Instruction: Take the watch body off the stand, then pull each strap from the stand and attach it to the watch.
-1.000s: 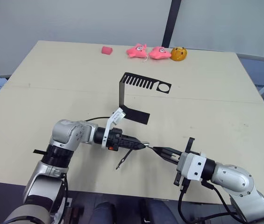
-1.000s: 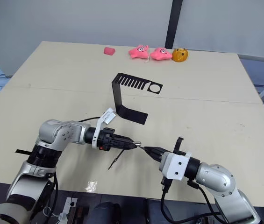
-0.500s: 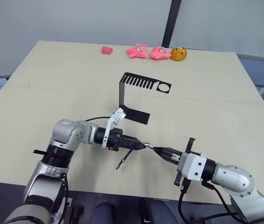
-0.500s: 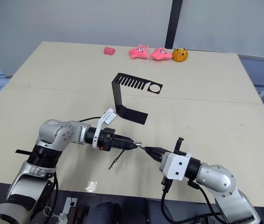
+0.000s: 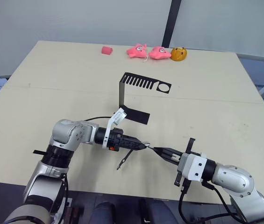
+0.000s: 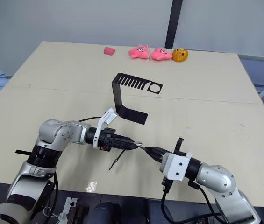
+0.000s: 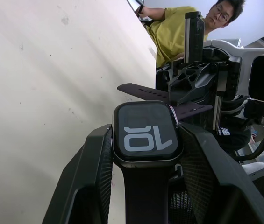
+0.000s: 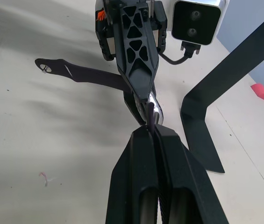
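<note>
Watch body, grey-rimmed with white digits on a black screen, clamped between the two black fingers of the left pincer above the near part of the desk. One dark strap already fixed to the case, hanging down from it toward the desk top; in the right wrist view, seen trailing away behind the left pincer with its holed tip free. Second strap pinched edge-on in the right pincer, fingers drawn narrow around it, its end brought right up to the free side of the case. Both pincers tip to tip, meeting just in front of the robot. Stand well apart, farther back near the desk's middle: flat foot on the surface, upright strip, comb-slotted top plate with one round hole, bare of watch and straps. Along the far edge, a small pink block, two pink soft toys and an orange one in a row. Person in a yellow shirt visible beyond the desk in the left wrist view.
</note>
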